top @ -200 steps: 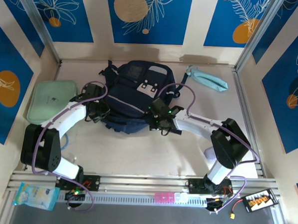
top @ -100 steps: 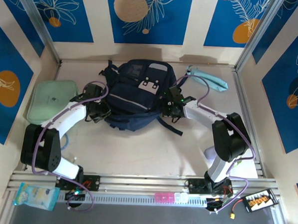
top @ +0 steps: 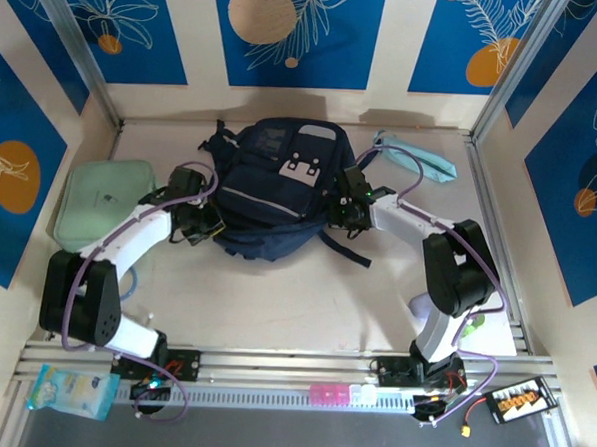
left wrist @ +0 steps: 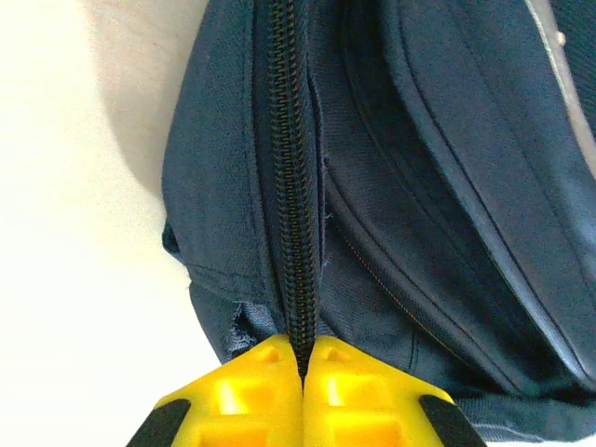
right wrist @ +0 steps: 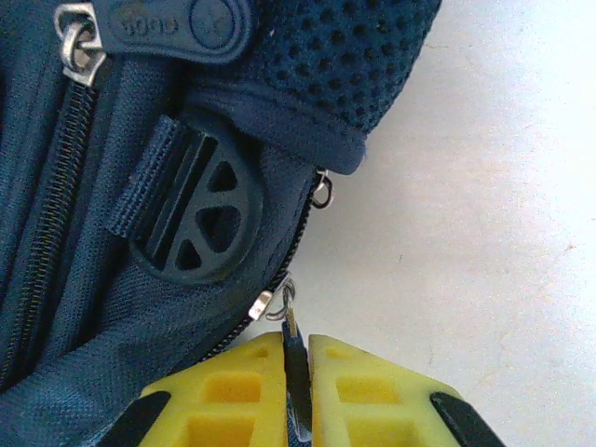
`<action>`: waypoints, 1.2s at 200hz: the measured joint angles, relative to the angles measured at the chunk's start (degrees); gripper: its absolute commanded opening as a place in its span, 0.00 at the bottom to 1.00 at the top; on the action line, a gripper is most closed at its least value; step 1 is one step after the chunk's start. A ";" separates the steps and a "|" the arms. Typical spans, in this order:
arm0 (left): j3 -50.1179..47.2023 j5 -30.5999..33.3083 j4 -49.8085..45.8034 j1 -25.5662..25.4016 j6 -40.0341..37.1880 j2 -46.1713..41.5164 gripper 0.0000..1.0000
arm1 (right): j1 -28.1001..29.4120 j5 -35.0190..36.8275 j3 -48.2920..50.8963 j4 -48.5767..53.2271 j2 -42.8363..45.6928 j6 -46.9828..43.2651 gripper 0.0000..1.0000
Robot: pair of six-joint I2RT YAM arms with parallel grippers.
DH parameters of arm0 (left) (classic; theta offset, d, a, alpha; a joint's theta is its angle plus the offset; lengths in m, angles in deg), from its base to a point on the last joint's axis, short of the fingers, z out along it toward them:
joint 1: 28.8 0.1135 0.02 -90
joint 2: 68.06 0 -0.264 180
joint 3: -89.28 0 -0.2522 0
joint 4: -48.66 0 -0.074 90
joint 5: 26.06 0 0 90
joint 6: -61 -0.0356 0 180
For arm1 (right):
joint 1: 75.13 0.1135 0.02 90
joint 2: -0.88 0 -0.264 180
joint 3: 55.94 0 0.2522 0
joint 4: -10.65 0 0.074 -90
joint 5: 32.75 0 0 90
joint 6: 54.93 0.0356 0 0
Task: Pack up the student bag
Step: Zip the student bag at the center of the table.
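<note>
Student bag (top: 281,183) lies upper centre of desk (top: 274,302). Right hand (right wrist: 296,361), pinched tight on zip pull (right wrist: 291,321), has swung from bag's lower front to its right side, so zip likely drawn along. Left hand (left wrist: 304,358) stays clamped on zipper seam (left wrist: 294,168), anchoring bag.

The large navy-blue fabric backpack (top: 276,182) lies between left claw (top: 210,224) and right claw (top: 345,212), a pale mint-green flat zip case (top: 104,201) left of both.
</note>
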 measured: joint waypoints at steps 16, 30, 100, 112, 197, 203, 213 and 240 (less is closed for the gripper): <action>-1.95 -0.66 -0.61 -1.29 -0.52 -3.13 0.00 | -0.11 0.02 2.01 0.13 1.60 0.04 0.16; -3.93 -1.07 -1.88 -2.71 -0.61 -5.64 0.00 | -0.28 0.17 3.63 1.09 3.10 0.17 0.22; -8.02 -2.10 -5.77 -5.97 -1.75 -11.26 0.35 | -1.05 1.62 8.17 4.22 14.49 -1.18 0.62; -7.04 -2.05 -6.91 -6.19 -2.86 -11.63 0.46 | -1.36 1.22 8.92 3.56 18.40 -1.42 0.65; 9.94 1.44 -8.66 -12.22 -28.59 -9.97 0.89 | -6.78 -7.69 14.69 -3.58 29.86 1.62 0.82; 11.23 1.70 -8.26 -13.05 -31.34 -8.79 0.89 | -6.88 -8.15 14.95 -4.00 29.88 1.90 0.83; 12.98 2.19 -7.74 -14.19 -36.41 -6.62 0.90 | -7.15 -8.83 15.34 -4.70 29.92 2.21 0.85; 14.38 2.95 -6.16 -15.89 -51.12 -0.79 0.90 | -8.22 -10.40 15.89 -5.86 29.94 2.93 0.87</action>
